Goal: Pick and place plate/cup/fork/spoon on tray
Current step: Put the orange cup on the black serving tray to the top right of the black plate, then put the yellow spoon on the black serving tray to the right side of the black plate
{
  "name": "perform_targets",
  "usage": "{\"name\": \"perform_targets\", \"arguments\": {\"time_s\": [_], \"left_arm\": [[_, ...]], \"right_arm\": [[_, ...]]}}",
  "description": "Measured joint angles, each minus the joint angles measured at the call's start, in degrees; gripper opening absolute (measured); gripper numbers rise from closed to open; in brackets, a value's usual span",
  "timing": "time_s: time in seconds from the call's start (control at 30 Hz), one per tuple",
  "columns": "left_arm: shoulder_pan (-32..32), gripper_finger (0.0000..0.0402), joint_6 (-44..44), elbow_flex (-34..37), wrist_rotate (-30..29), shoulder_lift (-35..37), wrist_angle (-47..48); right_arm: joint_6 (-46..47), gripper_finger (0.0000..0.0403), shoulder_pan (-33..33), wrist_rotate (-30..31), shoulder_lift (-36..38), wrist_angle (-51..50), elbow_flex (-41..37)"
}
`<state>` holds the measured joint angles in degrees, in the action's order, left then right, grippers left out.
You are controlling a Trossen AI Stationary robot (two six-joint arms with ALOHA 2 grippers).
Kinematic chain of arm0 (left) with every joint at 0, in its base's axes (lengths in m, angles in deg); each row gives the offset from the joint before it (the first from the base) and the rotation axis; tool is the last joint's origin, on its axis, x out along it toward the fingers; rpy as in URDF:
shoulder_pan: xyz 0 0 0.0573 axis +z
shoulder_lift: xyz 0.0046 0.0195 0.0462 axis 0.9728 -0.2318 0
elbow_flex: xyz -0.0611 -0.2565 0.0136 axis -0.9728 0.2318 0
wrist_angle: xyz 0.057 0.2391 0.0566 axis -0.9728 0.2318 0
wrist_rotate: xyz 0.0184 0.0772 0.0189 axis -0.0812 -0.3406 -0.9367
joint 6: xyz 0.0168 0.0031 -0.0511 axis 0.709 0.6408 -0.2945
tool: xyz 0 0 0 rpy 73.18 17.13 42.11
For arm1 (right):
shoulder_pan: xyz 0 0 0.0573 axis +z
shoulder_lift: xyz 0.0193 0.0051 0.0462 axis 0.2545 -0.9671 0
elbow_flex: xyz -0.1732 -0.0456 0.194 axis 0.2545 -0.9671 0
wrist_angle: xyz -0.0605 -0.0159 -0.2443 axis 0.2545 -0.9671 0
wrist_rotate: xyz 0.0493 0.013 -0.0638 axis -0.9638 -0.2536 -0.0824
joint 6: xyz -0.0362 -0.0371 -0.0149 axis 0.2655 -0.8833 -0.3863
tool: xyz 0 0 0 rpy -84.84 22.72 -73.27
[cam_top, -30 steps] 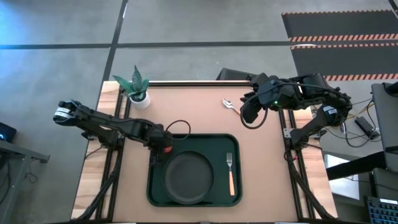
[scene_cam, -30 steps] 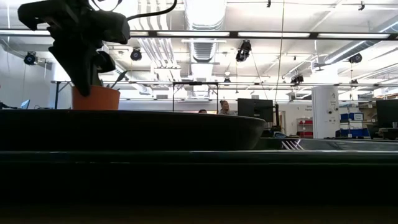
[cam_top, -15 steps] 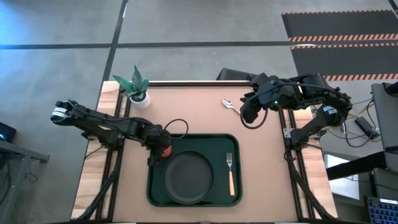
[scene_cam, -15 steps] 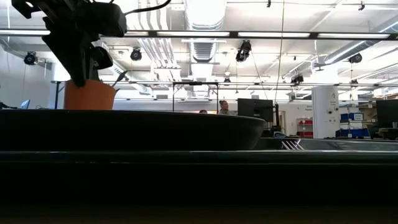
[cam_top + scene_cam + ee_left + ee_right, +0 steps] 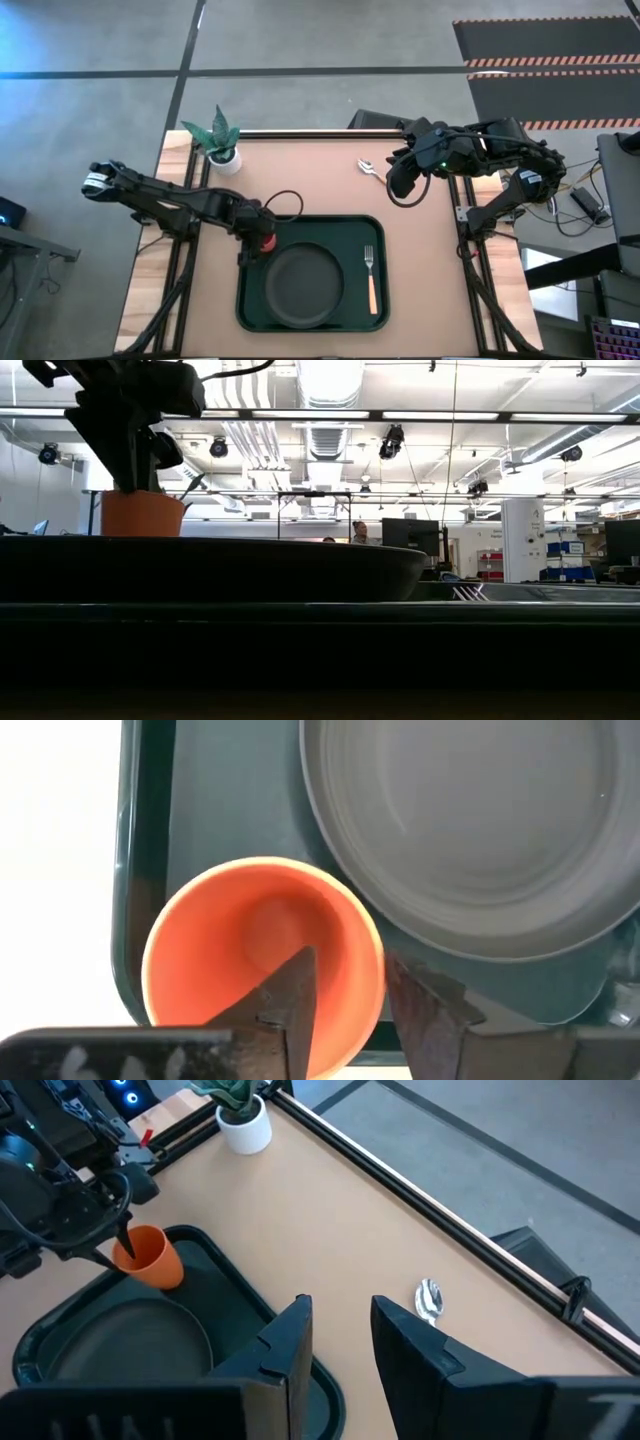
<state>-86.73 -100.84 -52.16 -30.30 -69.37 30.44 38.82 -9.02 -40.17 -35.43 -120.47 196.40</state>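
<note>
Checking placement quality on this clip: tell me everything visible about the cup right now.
The cup is small, round and red-orange, smooth like plastic, empty and upright. It stands inside the tray in its far left corner, right beside the plate. The left gripper straddles its rim, one finger inside and one outside, jaws parted and not pressing the wall. Whether cup and plate touch cannot be told.

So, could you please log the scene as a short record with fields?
tray: holds plate, fork, cup
plate: tray centre
fork: tray, right of plate
cup: tray's back-left corner, upright
spoon: on table, outside tray
left pincer: open, straddling cup wall
right pincer: open, empty, above the table short of the spoon
</note>
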Motion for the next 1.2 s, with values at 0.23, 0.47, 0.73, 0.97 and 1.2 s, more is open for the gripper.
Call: {"name": "perform_targets", "arguments": {"time_s": [0.23,0.47,0.73,0.97,1.2], "left_arm": [[0.0,0.0112,0.07,-1.5,-0.04,0.03,-0.02],[0.25,0.0112,0.02,-1.77,-0.09,0.22,0.74],[3.99,0.0112,-1.63,-6.33,-12.66,0.32,1.32],[6.05,0.0112,-1.42,-13.35,-30.15,0.68,-2.43],[6.03,0.0112,-0.98,-15.07,-33.03,3.25,-2.96]], "right_arm": [[-0.07,0.0096,0.02,0.02,0.0,-0.07,0.0],[0.08,0.0094,0.0,0.04,0.02,-0.16,-0.47],[2.52,0.01,-0.28,1.07,0.09,-0.07,-11.93],[11.43,0.0102,-0.48,1.05,0.07,0.01,-28.84],[20.05,0.0099,-1.57,-2.33,0.07,0.76,-45.72]]}}
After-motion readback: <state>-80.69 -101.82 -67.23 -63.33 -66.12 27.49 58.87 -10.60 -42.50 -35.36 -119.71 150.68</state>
